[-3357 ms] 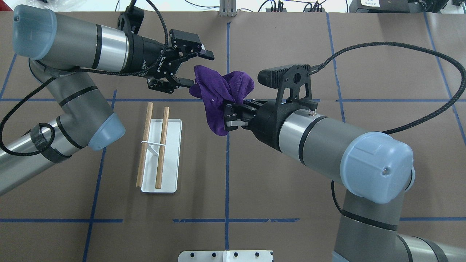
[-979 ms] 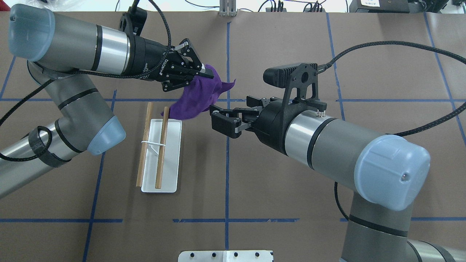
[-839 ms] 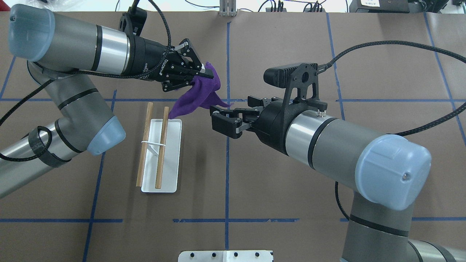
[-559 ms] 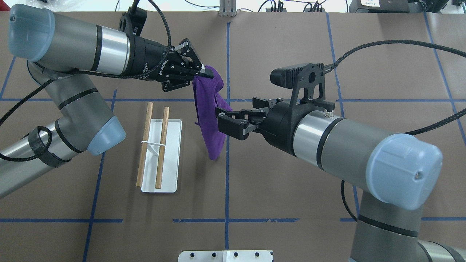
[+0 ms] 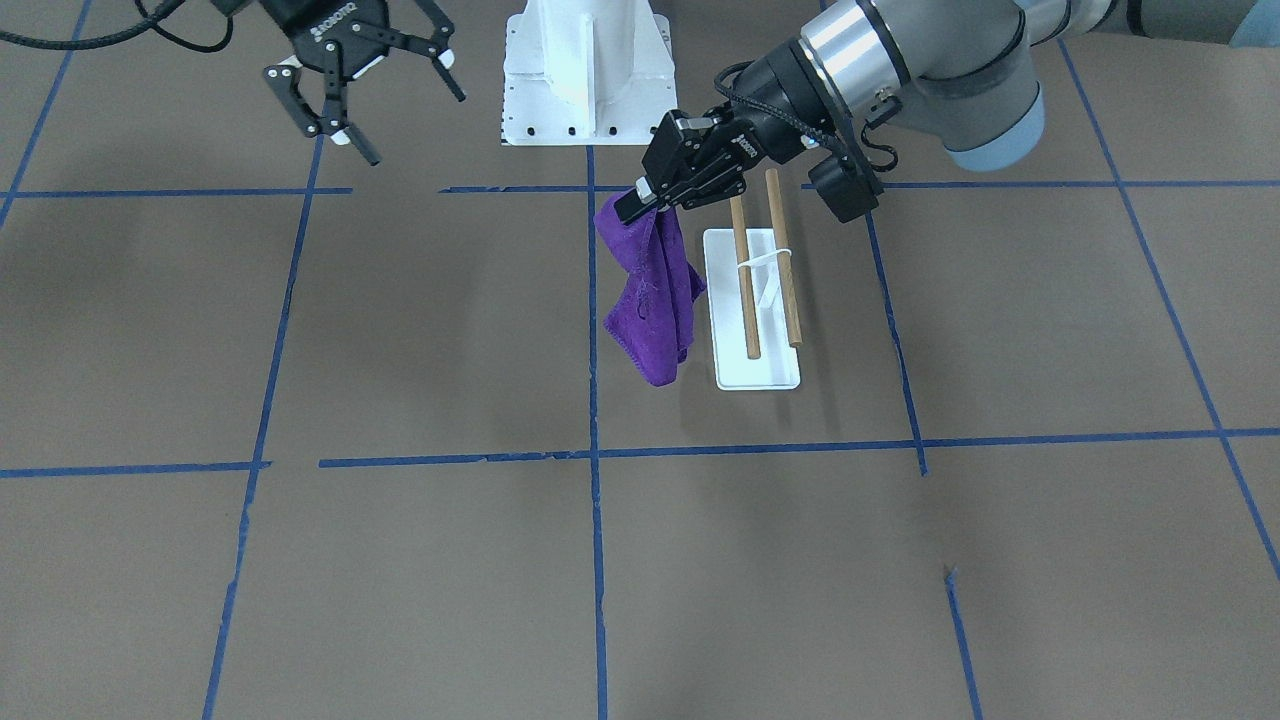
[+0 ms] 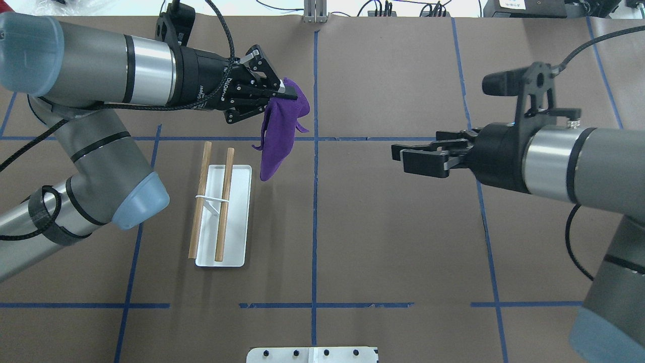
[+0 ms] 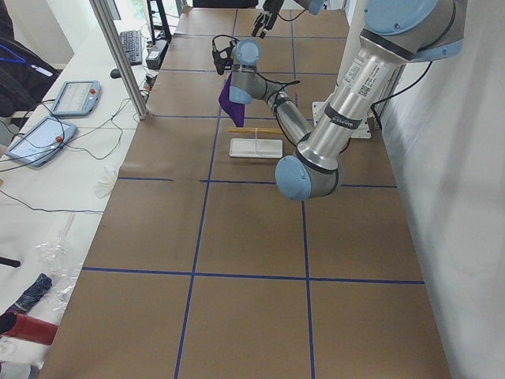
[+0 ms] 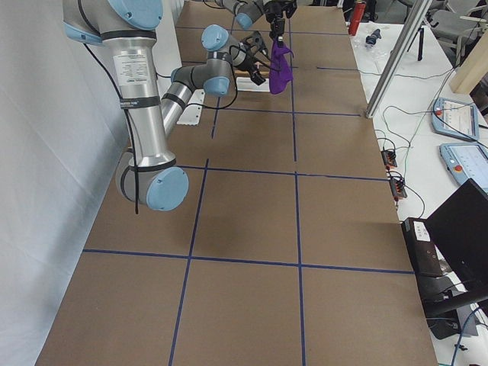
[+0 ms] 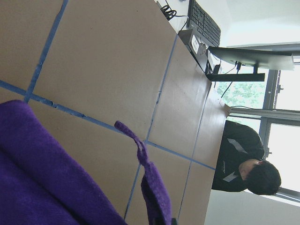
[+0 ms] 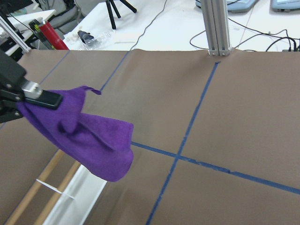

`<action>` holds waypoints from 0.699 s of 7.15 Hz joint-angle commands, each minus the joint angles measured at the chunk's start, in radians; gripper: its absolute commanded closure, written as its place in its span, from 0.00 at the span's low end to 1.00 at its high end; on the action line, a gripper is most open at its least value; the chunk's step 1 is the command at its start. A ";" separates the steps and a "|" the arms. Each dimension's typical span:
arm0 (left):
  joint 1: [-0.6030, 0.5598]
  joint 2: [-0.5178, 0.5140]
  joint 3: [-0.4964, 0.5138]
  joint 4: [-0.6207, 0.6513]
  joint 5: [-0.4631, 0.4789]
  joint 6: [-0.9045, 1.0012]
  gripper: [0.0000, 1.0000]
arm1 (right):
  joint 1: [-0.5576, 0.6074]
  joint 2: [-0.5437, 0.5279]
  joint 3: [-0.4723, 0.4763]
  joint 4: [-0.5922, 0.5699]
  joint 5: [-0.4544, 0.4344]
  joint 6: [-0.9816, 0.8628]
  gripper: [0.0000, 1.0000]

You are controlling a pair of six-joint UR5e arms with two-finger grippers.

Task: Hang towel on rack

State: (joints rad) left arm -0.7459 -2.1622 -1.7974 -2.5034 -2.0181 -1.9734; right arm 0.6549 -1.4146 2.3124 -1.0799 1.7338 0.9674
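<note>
small bright purple terry towel, hanging limp from one pinched edge, just beside the far end of the white-based rack. best lifted clear above the two wooden rods, carried across, then lowered to drape evenly. left gripper tilted obliquely down, jaws clamped on the towel; right gripper well apart, jaws spread, empty.

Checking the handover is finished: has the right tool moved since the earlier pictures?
Yes. The right tool, open and empty, has pulled back rightward from the central blue tape line, away from the towel.
</note>
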 commanded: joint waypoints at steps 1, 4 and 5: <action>0.089 -0.001 -0.109 0.163 0.164 0.002 1.00 | 0.241 -0.186 -0.001 0.000 0.265 -0.131 0.00; 0.190 -0.005 -0.291 0.531 0.385 0.095 1.00 | 0.468 -0.373 -0.138 -0.011 0.451 -0.477 0.00; 0.260 -0.004 -0.328 0.629 0.506 0.126 1.00 | 0.495 -0.415 -0.216 -0.012 0.454 -0.603 0.00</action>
State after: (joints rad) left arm -0.5572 -2.1665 -2.0690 -2.0123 -1.6432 -1.8900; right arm 1.1051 -1.7672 2.1813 -1.0898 2.1713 0.5222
